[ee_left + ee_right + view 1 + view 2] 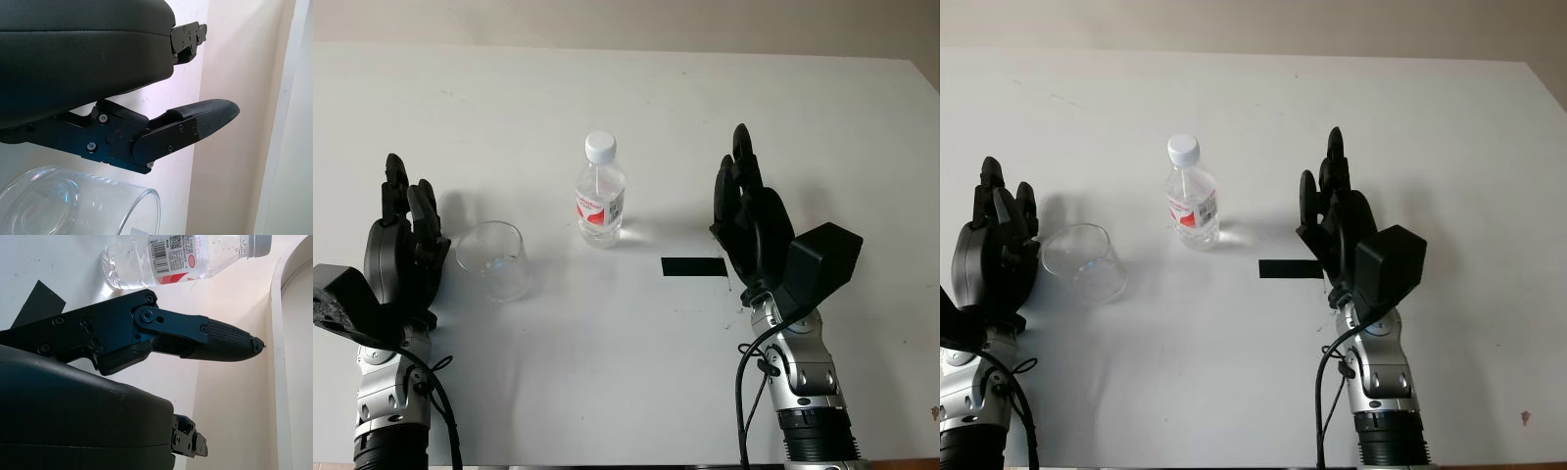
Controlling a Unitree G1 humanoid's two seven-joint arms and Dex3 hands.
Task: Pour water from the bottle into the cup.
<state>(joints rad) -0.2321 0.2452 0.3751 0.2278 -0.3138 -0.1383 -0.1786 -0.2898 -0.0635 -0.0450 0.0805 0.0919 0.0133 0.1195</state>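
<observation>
A clear plastic water bottle [600, 201] with a white cap and a red-and-white label stands upright near the middle of the white table [626, 108]; the right wrist view also catches the bottle [181, 257]. Left of it stands an empty clear cup [493, 259], whose rim also appears in the left wrist view as the cup [73, 205]. My left hand [406, 230] is open, raised just left of the cup and apart from it. To the right of the bottle my right hand [744, 211] is open as well, with a gap between it and the bottle.
A small black rectangle of tape [693, 266] lies on the table between the bottle and my right hand. The table's far edge meets a pale wall.
</observation>
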